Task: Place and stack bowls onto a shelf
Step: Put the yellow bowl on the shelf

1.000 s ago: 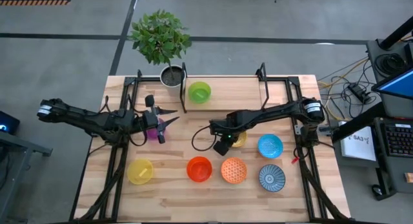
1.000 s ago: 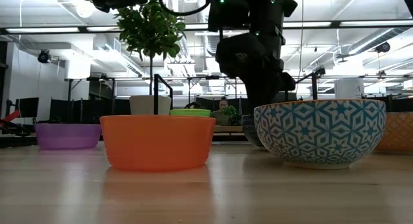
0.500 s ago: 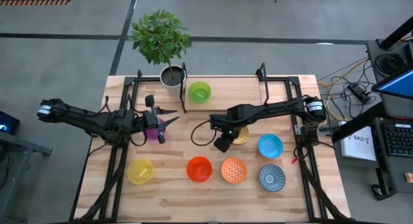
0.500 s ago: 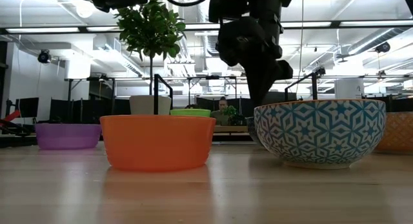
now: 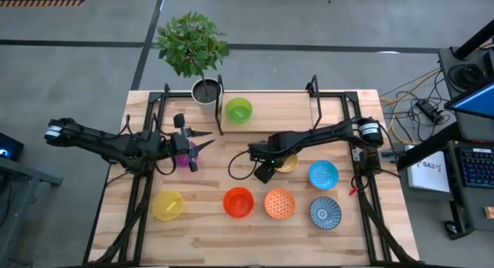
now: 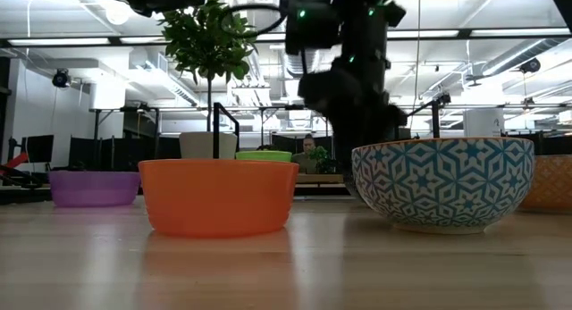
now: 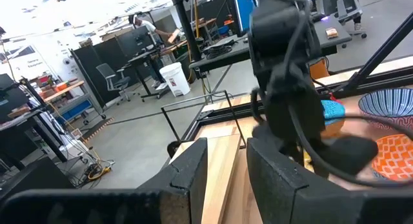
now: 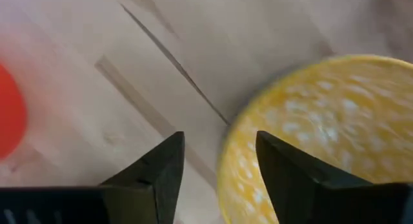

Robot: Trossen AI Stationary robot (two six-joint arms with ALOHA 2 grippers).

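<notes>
A speckled yellow bowl (image 5: 289, 164) sits on the table at mid-right. My right gripper (image 8: 219, 139) hovers open at its left rim (image 8: 227, 153), one finger over the bowl's inside and one over the bare wood. On the table's left, the purple bowl (image 5: 183, 160) stands on its base, partly under my left gripper (image 5: 206, 140). That gripper is above it, open, pointing level toward the right. A green bowl (image 5: 238, 110) rests on the shelf (image 5: 270, 104) at the far side.
Along the near side stand a yellow bowl (image 5: 167, 205), a red-orange bowl (image 5: 238, 201), a dotted orange bowl (image 5: 279, 204) and a patterned bowl (image 5: 325, 212), with a light blue bowl (image 5: 323, 174) behind them. A potted plant (image 5: 193, 48) stands at the far left, and black shelf posts (image 5: 220, 106) rise nearby.
My right gripper has opened over the yellow bowl's left rim, after rising a little and coming down again. The bowl has stayed on the table.
</notes>
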